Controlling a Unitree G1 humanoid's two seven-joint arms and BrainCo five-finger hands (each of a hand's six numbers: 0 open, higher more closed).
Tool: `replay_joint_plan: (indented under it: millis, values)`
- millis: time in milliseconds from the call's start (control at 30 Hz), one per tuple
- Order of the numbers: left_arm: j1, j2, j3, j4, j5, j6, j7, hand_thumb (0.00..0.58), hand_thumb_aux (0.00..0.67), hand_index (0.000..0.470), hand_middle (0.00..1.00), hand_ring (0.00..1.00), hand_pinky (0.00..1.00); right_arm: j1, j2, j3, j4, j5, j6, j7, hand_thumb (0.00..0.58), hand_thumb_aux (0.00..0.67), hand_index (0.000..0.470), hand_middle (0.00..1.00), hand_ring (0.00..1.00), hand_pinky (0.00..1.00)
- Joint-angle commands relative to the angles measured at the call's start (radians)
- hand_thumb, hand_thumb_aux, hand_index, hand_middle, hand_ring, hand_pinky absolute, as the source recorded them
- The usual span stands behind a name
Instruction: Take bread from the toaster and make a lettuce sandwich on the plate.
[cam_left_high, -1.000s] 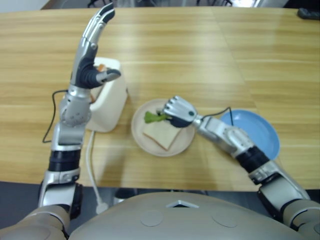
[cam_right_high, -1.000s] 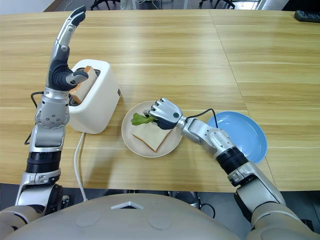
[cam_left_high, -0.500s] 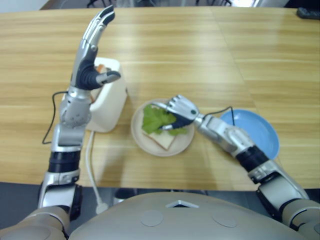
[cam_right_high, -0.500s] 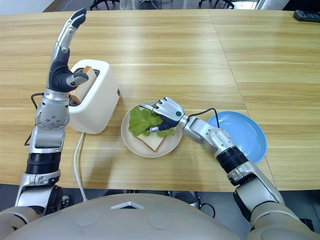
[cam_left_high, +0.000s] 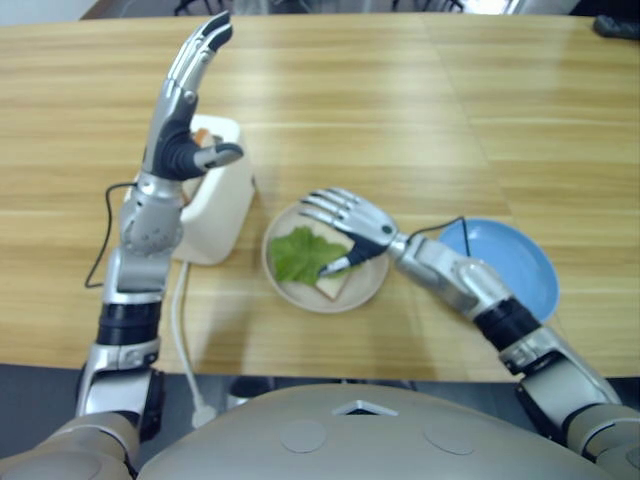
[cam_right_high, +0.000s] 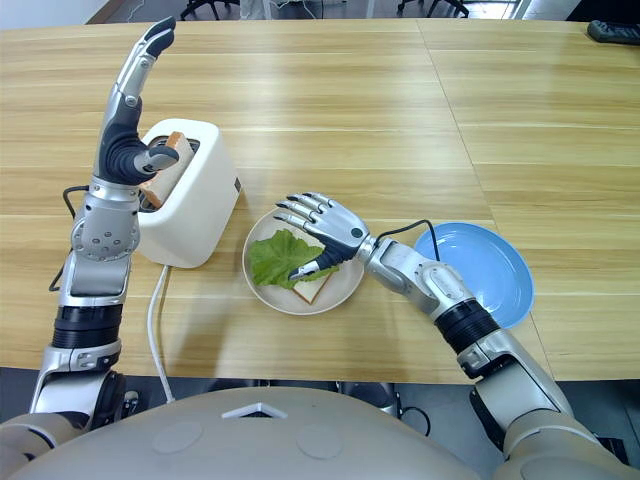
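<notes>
1. where the round beige plate (cam_right_high: 264, 297) sits on the light wooden worktop (cam_right_high: 350, 120), a flat green lettuce leaf (cam_right_high: 278, 258) lies on a white bread slice (cam_right_high: 313, 291). the leaf's longer span runs roughly across the plate, from its left rim toward the right hand.
2. one corner of the slice sticks out from under the leaf, pointing at the near edge of the worktop.
3. the right hand (cam_right_high: 328, 228) hovers over the plate's right side with its fingers (cam_right_high: 296, 211) spread wide and gripping nothing. they point left across the leaf, and the thumb tip is down at the leaf's near edge.
4. the left hand (cam_right_high: 123, 142) stands upright over the white boxy toaster (cam_right_high: 195, 205), fingers straight up, thumb bent over the slot, holding nothing.
5. a browned bread slice (cam_right_high: 178, 141) stands in the toaster slot.
6. an empty-handed forearm stretches past a round blue plate (cam_right_high: 495, 265) at the right.
</notes>
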Motion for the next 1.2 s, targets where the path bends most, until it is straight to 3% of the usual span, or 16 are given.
replay_joint_plan:
  millis: [33,167,333,467,633,767,833,867,900,967,1100,1200]
  values:
    - [0.005,0.008,-0.001,-0.007,0.010,0.004,-0.010,0.000,0.000,0.000,0.00,0.00,0.00,0.010,-0.009,-0.003,-0.005,0.010,-0.007,0.018,0.000,0.000,0.000,0.00,0.00,0.00]
    - [0.008,0.060,0.061,-0.033,-0.022,0.040,-0.037,0.000,0.000,0.000,0.00,0.00,0.00,0.029,-0.038,-0.052,-0.027,0.044,-0.007,0.006,0.000,0.000,0.000,0.00,0.00,0.00]
    - [0.045,0.231,0.190,-0.010,0.021,0.164,-0.110,0.000,0.000,0.000,0.00,0.00,0.00,0.100,-0.102,-0.158,-0.066,0.114,-0.010,-0.024,0.000,0.000,0.000,0.00,0.00,0.00]
    - [0.139,0.386,0.240,0.074,0.071,0.230,-0.186,0.000,0.000,0.000,0.00,0.00,0.00,0.191,-0.159,-0.263,-0.091,0.155,-0.002,-0.055,0.000,0.000,0.000,0.00,0.00,0.00]
    - [0.271,0.487,0.233,0.127,0.105,0.292,-0.279,0.000,0.000,0.000,0.00,0.00,0.00,0.292,-0.211,-0.389,-0.120,0.198,0.006,-0.094,0.000,0.000,0.000,0.00,0.00,0.00]
    - [0.321,0.505,0.165,0.113,0.095,0.345,-0.381,0.000,0.000,0.000,0.00,0.00,0.00,0.323,-0.217,-0.441,-0.156,0.206,0.015,-0.089,0.000,0.000,0.000,0.00,0.00,0.00]
    - [0.321,0.501,0.135,0.111,0.092,0.365,-0.415,0.100,0.060,0.041,0.00,0.00,0.00,0.324,-0.212,-0.446,-0.165,0.203,0.018,-0.085,0.000,0.000,0.000,0.00,0.00,0.00]
    - [0.312,0.496,0.120,0.115,0.094,0.370,-0.421,0.112,0.068,0.047,0.00,0.00,0.00,0.322,-0.208,-0.446,-0.169,0.201,0.020,-0.083,0.000,0.000,0.000,0.00,0.00,0.00]
    - [0.296,0.485,0.104,0.123,0.096,0.379,-0.421,0.071,0.042,0.029,0.00,0.00,0.00,0.319,-0.203,-0.444,-0.173,0.197,0.021,-0.081,0.000,0.000,0.000,0.00,0.00,0.00]
    - [0.276,0.469,0.075,0.129,0.095,0.390,-0.424,0.083,0.050,0.034,0.00,0.00,0.00,0.313,-0.195,-0.439,-0.173,0.189,0.021,-0.079,0.000,0.000,0.000,0.00,0.00,0.00]
    - [0.260,0.443,0.024,0.105,0.076,0.406,-0.453,0.000,0.000,0.000,0.00,0.00,0.00,0.310,-0.186,-0.436,-0.171,0.178,0.022,-0.079,0.000,0.000,0.000,0.00,0.00,0.00]
    - [0.244,0.434,-0.004,0.110,0.090,0.410,-0.456,0.000,0.000,0.000,0.00,0.00,0.00,0.314,-0.183,-0.438,-0.172,0.174,0.026,-0.083,0.000,0.000,0.000,0.00,0.00,0.00]
